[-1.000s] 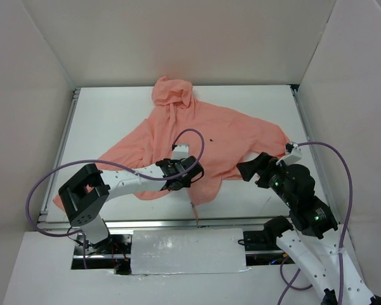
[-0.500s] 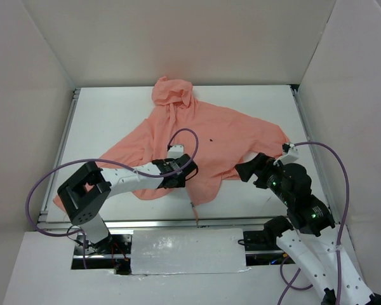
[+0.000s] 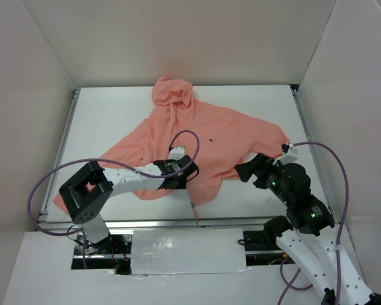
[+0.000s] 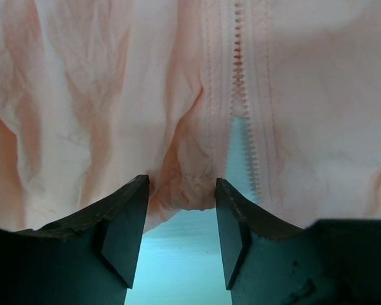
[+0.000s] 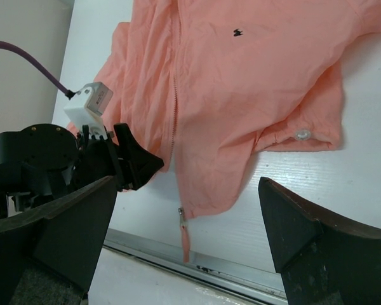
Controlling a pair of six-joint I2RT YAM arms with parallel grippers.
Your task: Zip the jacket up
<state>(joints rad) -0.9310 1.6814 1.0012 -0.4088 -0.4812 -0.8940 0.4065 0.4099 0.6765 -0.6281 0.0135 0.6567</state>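
Note:
The salmon-pink jacket (image 3: pixel 203 136) lies spread on the white table, hood at the far end, with a tiny dark chest mark (image 5: pixel 237 32). Its front stands parted at the bottom; the zipper teeth (image 4: pixel 238 57) run up the middle. The zipper pull (image 5: pixel 181 216) with a pink tab hangs off the right panel's lower corner near the table's front edge. My left gripper (image 4: pixel 181 184) sits low at the left panel's hem, jaws partly open, the bunched hem corner between the tips. My right gripper (image 5: pixel 187 190) hovers wide open above the jacket's lower right, holding nothing.
A metal rail (image 3: pixel 178 223) runs along the table's front edge, just past the zipper tab. White walls enclose three sides. The left arm's purple cable (image 3: pixel 192 136) loops over the jacket. A sleeve cuff with a snap button (image 5: pixel 301 134) lies at the right.
My left gripper has come down a little at the hem and its jaws have narrowed around the fabric. The right arm has hardly moved.

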